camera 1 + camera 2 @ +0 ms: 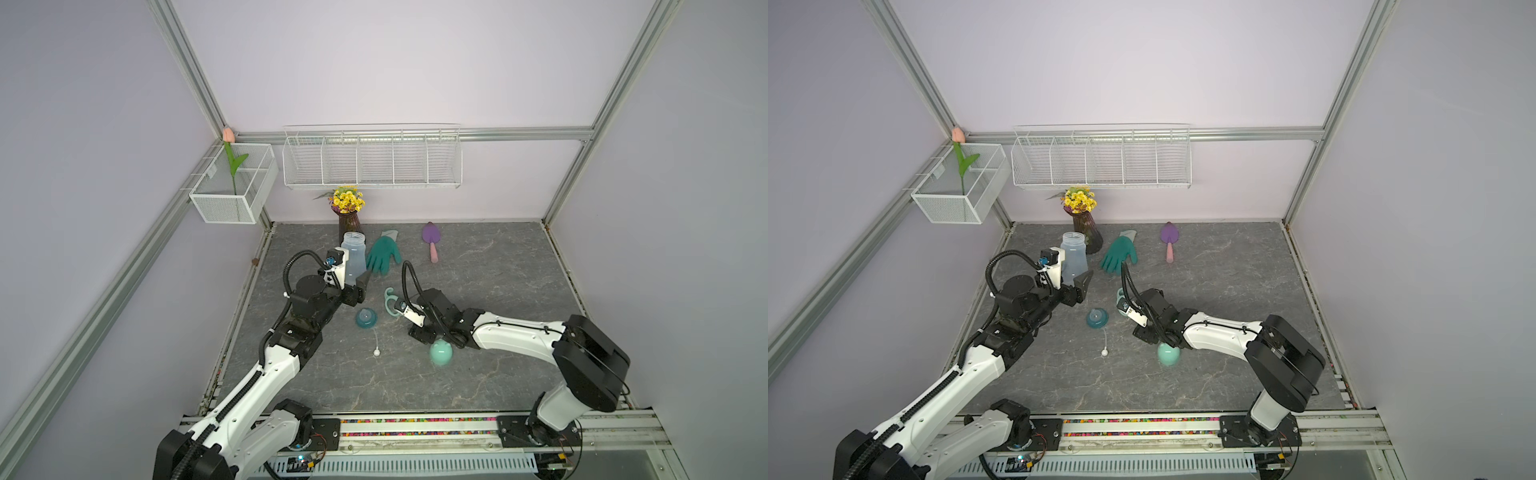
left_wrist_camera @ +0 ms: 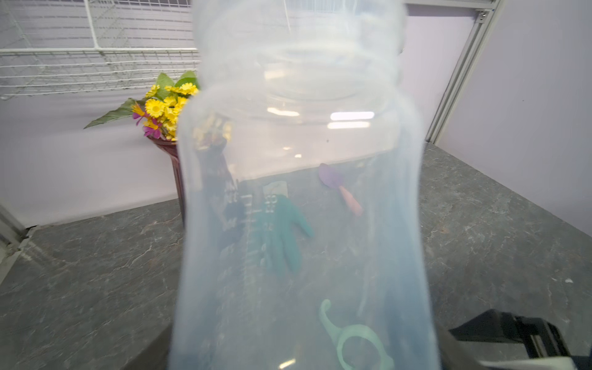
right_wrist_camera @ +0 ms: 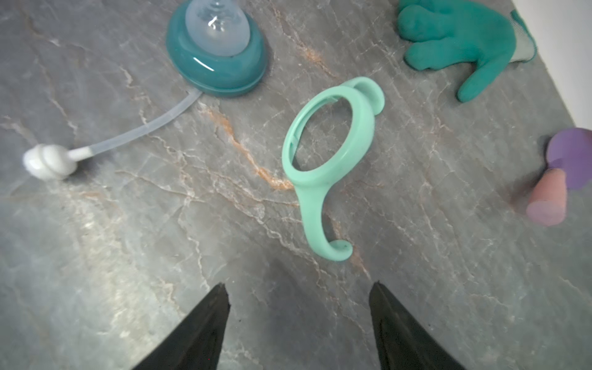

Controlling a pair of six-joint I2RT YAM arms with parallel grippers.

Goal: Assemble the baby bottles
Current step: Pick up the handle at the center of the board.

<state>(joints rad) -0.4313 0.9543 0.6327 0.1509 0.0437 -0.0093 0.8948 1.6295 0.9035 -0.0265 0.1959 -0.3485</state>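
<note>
The left fingers pinch the lower part of the clear frosted plastic bottle body, one on each side, and hold it upright with its open threaded mouth on top; in the left wrist view the bottle fills the space between them. The right fingers are spread wide with only bare grey marbled counter between their tips, and they pinch nothing. Just ahead of those tips, not touching them, the mint plastic ring with two curled handles lies flat on the counter, one handle pointing back toward the gap between the fingers. Beyond the ring, and off toward the left fingers' side, the teal collar with its clear silicone nipple sits rim-down. The thin translucent straw with a white weighted end runs out from the collar's edge and lies on the counter. The mint dome cap rests behind the right fingers, against the right arm's wrist and partly hidden by it in both top views. Farther ahead of the right fingers than the ring lie the teal rubber glove, near the held bottle, and the purple trowel with a pink handle, well apart from both pairs of fingers.
</note>
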